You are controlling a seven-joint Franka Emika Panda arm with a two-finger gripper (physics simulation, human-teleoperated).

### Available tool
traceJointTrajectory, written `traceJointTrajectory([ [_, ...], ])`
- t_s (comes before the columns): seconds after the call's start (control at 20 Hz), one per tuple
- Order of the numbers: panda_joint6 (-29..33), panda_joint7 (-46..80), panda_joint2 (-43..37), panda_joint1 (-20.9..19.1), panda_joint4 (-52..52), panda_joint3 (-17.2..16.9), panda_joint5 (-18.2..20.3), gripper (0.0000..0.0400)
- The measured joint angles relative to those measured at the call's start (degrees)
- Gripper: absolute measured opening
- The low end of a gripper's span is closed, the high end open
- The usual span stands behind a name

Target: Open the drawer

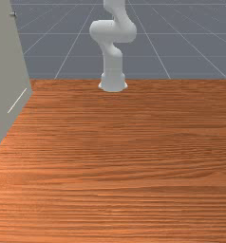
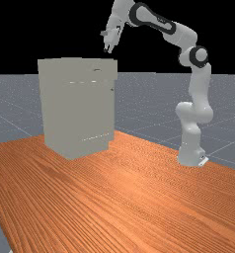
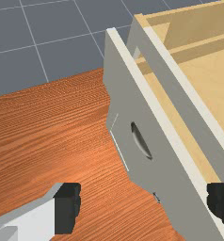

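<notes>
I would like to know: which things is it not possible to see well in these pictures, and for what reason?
- Front view: the cabinet is cut off by the left and top edges.
- Front view: the arm is cut off by the top edge.
- Wrist view: one finger and the pale wooden interior run past the right edge.
- Far view: that interior is hidden behind the cabinet's grey walls.

The tabletop [image 2: 139, 197] is streaked with darker grain over orange-brown, while the cabinet [image 2: 77, 108] is coloured a plain grey-beige.
</notes>
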Motion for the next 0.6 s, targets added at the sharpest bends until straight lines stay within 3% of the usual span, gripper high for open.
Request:
traceJointTrajectory([
  [0.3,0.3,-2.0,4.1,-1.6,0.5,-2.2,-0.1,0.04],
  [0.6,0.2,-2.2,4.7,-1.9,-2.0,-2.3,-0.1,0.04],
])
